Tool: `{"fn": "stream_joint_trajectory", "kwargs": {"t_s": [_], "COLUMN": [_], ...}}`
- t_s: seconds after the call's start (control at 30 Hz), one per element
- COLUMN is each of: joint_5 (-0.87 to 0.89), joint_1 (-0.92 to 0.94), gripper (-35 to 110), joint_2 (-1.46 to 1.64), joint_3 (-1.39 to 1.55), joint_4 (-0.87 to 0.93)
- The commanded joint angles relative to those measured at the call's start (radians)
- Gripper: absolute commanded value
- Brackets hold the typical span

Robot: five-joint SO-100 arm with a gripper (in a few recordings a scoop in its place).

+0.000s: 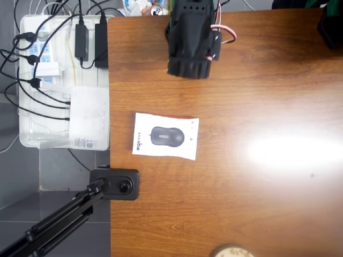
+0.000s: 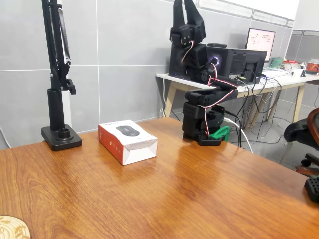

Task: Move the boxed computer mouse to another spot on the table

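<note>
The claw (image 2: 185,7) points straight up above the folded black arm (image 2: 202,107), high over the counter (image 2: 199,199); its two fingers lean together toward the tips, but whether they really touch I cannot tell; it holds nothing. In the overhead view the arm (image 1: 190,40) sits at the top edge of the counter (image 1: 257,203), well apart from the boxed computer mouse (image 1: 166,136).

The box lies flat on the counter near the left edge in the overhead view, a little turned against that edge; in the fixed view it (image 2: 127,141) stands between the arm and the black lamp stand (image 2: 61,137). To the right of the box in the overhead view the brown wood runs wide and bare, with one bright reflection on the gloss; a round pale thing (image 1: 231,251) shows at the bottom edge. Past the left edge hangs a white tray (image 1: 32,80) with cables and a plain white box (image 1: 90,118); a black camera mount (image 1: 115,183) grips the edge just below the mouse box.

The box has a white top with a dark grey mouse picture, small dark text, and orange-red sides.
</note>
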Motion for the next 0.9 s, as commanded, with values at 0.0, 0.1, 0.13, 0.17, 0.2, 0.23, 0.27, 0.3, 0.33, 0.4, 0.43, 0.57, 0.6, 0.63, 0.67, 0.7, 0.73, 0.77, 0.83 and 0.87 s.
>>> {"fn": "stream_joint_trajectory", "kwargs": {"t_s": [0.0, 0.1, 0.13, 0.17, 0.2, 0.23, 0.27, 0.3, 0.33, 0.4, 0.43, 0.57, 0.6, 0.63, 0.67, 0.7, 0.73, 0.77, 0.83, 0.87], "joint_5": [0.002, 0.003, 0.003, 0.005, 0.005, 0.005, 0.005, 0.003, 0.003, 0.002, 0.002, 0.000, 0.000, -0.002, -0.003, -0.003, -0.003, -0.006, -0.012, -0.012], "joint_1": [0.006, 0.009, 0.009, 0.009, 0.009, 0.009, 0.009, 0.009, 0.005, 0.011, 0.014, 0.017, 0.017, 0.017, 0.017, 0.017, 0.018, 0.023, 0.035, 0.043], "gripper": [0, 0, 0, 0, 0, 0, 0, 0, 0, 1, 3, 12, 15, 19, 23, 28, 32, 38, 51, 57], "joint_2": [-0.008, -0.008, -0.008, -0.008, -0.008, -0.008, -0.008, -0.008, -0.008, -0.008, -0.008, -0.008, -0.008, -0.008, -0.008, -0.008, -0.008, -0.008, -0.008, -0.008], "joint_3": [-0.003, -0.003, -0.003, -0.003, -0.003, -0.003, -0.003, -0.003, -0.003, -0.003, -0.003, -0.003, -0.003, -0.003, -0.003, -0.003, -0.003, -0.003, -0.003, -0.003], "joint_4": [0.044, 0.078, 0.097, 0.123, 0.158, 0.204, 0.258, 0.307, 0.350, 0.439, 0.482, 0.653, 0.692, 0.724, 0.742, 0.747, 0.736, 0.707, 0.554, 0.425]}}
